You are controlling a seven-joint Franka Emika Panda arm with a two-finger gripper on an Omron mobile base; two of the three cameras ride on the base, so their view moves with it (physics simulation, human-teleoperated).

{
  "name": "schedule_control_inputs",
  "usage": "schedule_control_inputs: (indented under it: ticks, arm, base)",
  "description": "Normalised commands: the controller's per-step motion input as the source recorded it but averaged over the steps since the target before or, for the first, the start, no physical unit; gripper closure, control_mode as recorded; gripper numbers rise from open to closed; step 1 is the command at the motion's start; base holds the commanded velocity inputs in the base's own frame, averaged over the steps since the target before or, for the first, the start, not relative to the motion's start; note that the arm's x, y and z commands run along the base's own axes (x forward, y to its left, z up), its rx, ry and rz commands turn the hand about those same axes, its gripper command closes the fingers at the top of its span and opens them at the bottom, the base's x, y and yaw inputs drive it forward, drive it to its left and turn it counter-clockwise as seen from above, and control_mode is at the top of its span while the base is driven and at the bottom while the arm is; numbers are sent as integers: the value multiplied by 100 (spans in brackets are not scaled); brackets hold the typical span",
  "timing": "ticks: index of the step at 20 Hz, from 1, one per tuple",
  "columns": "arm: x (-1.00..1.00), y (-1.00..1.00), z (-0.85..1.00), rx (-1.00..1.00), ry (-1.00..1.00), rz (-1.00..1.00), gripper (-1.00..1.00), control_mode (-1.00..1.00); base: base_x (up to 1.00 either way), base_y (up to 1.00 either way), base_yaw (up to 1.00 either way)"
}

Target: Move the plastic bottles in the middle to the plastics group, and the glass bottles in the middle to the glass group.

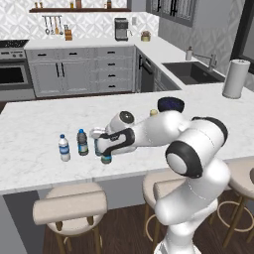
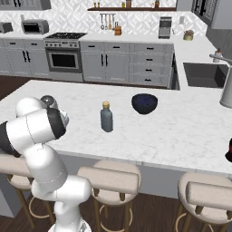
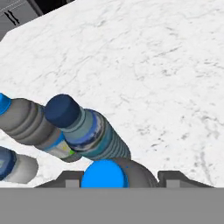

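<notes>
**Gripper clasps a bottle beside the plastics group**

The gripper (image 1: pixel 105 149) is closed around a small plastic bottle (image 3: pixel 105 174) with a bright blue cap, held upright with its base at the bench (image 1: pixel 39 124). Just beside it stand the plastics group: a dark bottle (image 1: pixel 82 142) and a clear-white bottle (image 1: pixel 64 148). The glass bottle (image 2: pixel 106 117) stands mid-bench, near a dark bowl (image 2: pixel 144 103) and well apart from the group.

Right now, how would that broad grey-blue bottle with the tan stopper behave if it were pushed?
The grey-blue bottle looks taller than it is wide, so it could tip if pushed high up. If glass, it is likely heavy and breakable. The marble counter looks smooth, so sliding seems easy.
</notes>
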Motion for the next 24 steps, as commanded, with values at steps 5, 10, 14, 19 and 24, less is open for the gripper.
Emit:
schedule_control_inputs:
  ticks: [5,10,14,19,24]
  arm:
    - [9,58,-15,4,-3,0,100,-100]
    - [-1,32,-4,3,-4,0,100,-100]
    - [-34,0,-11,2,0,-6,100,-100]
    - [-22,0,-15,0,-4,-5,100,-100]
    - [-17,0,-18,0,-3,-4,100,-100]
  base:
    - [0,0,0]
    - [0,0,0]
    - [0,0,0]
    - [0,0,0]
    - [0,0,0]
